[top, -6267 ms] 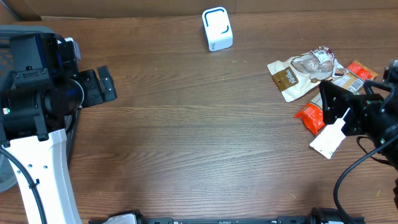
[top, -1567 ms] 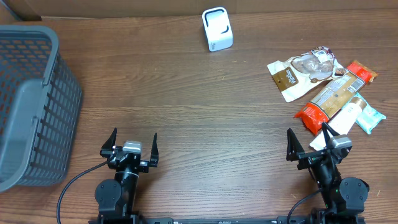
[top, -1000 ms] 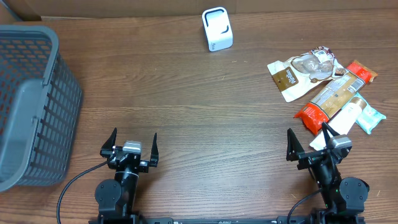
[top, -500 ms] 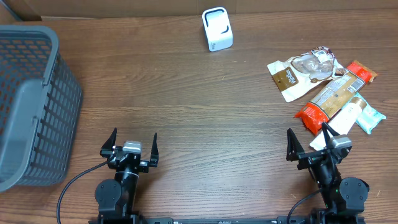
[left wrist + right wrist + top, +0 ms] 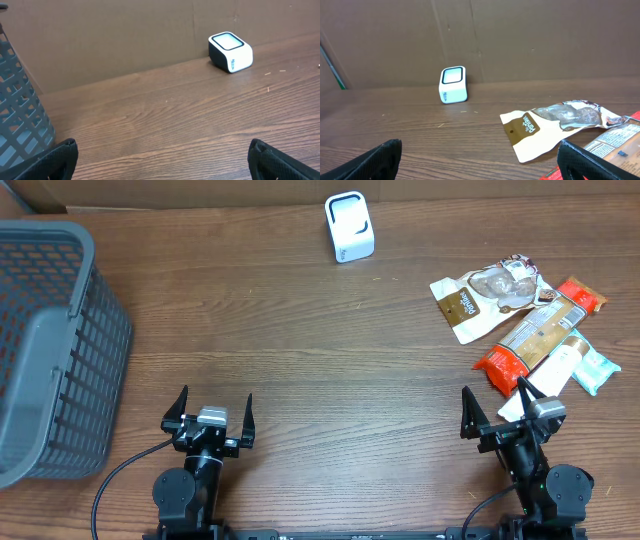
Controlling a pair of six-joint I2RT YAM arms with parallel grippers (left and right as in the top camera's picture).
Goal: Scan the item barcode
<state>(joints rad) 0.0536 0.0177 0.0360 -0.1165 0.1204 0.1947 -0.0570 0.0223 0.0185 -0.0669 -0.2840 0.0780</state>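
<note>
From overhead we see the whole pile of packets (image 5: 528, 332) at the right of the worktop (image 5: 320, 350). The left wrist view catches only the grey basket (image 5: 20, 125) and white scanner (image 5: 230, 51). The left pincer (image 5: 215, 406) and right pincer (image 5: 495, 402) both stand apart, empty. The packets lie just beyond the right pincer.

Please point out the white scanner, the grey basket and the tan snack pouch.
white scanner (image 5: 349, 226): overhead view, on its top face.
grey basket (image 5: 95, 360): overhead view, on its mesh side wall.
tan snack pouch (image 5: 527, 126): right wrist view, on its near printed end.
</note>
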